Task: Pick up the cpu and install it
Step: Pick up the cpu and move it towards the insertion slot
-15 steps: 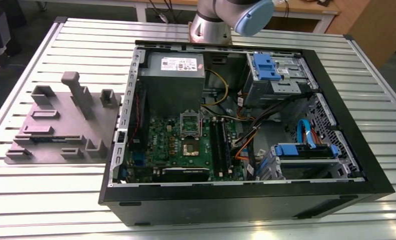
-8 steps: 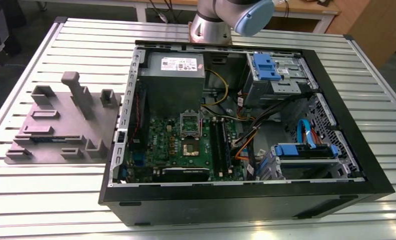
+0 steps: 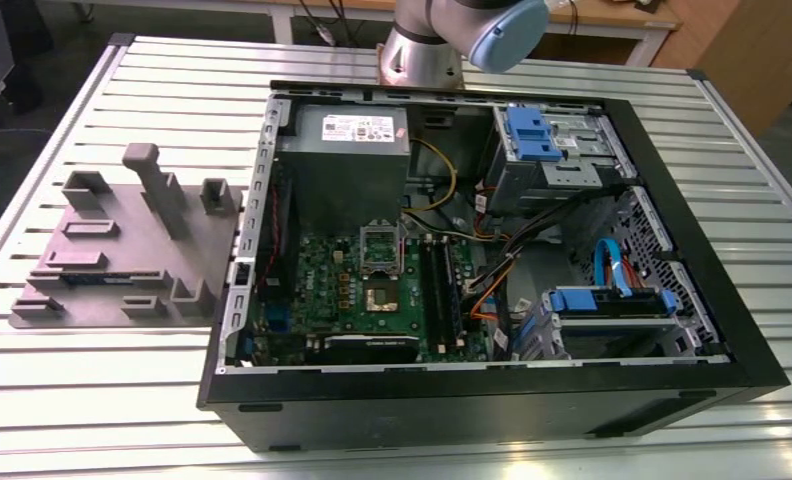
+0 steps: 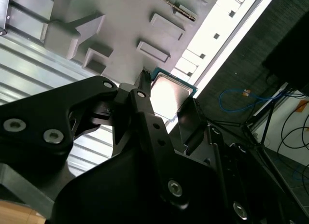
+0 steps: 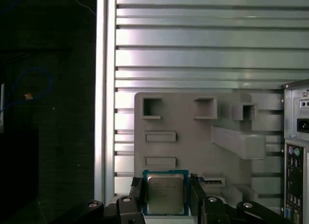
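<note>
This is a robotics lab or test workshop. A ribbed silver aluminium-profile tabletop carries an open black desktop computer case with its green circuit board bare, beside a moulded grey plastic parts fixture. A silver-and-blue robot arm joint rises behind. A pale wooden desk stands beyond, and a loose blue cable lies on the dark floor.

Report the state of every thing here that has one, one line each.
gripper, shut on the cpu.
cpu, clamped in the gripper, silvery top showing in both wrist views.
computer case, lying on its side, panel off, inside exposed.
motherboard socket, cover apparently swung open.
grey fixture, flat on the table.
</note>
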`<act>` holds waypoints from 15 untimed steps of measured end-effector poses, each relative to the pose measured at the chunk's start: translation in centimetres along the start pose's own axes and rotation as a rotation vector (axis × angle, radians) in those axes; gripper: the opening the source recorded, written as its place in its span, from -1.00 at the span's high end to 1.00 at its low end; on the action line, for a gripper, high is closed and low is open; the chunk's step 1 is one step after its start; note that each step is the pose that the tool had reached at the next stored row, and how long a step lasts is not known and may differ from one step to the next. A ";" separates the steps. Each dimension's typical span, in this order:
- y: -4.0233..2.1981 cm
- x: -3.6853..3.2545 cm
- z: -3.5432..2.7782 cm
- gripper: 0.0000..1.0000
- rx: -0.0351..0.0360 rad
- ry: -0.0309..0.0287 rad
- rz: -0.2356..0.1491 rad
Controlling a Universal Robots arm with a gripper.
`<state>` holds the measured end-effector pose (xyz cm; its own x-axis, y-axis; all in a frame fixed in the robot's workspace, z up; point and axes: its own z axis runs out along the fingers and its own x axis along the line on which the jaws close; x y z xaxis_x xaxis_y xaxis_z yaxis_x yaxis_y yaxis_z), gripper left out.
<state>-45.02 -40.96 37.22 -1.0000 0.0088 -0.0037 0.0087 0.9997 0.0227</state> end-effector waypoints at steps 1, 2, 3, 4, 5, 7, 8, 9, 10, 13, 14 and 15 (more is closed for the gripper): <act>0.00 0.00 -0.06 0.06 0.0000 0.0000 0.000; 0.00 0.00 -0.12 0.06 0.0000 -0.0001 0.000; 0.01 0.00 -0.19 0.06 0.0001 0.0001 0.000; 0.01 0.00 -0.26 0.06 0.0001 0.0001 0.000; 0.01 0.00 -0.32 0.06 0.0001 0.0001 0.000; 0.01 0.00 -0.42 0.06 0.0000 0.0000 0.000; 0.01 0.00 -0.47 0.06 0.0001 0.0001 0.000; 0.01 0.00 -0.50 0.06 0.0000 0.0000 0.000; 0.01 0.00 -0.55 0.06 0.0001 0.0001 0.000; 0.02 0.00 -0.71 0.06 0.0001 0.0001 0.000; 0.02 0.00 -0.81 0.06 0.0001 0.0000 0.000; 0.02 0.00 -0.81 0.06 0.0001 0.0000 0.000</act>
<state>-45.02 -40.96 38.03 -1.0000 0.0088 -0.0036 0.0087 0.9997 0.0226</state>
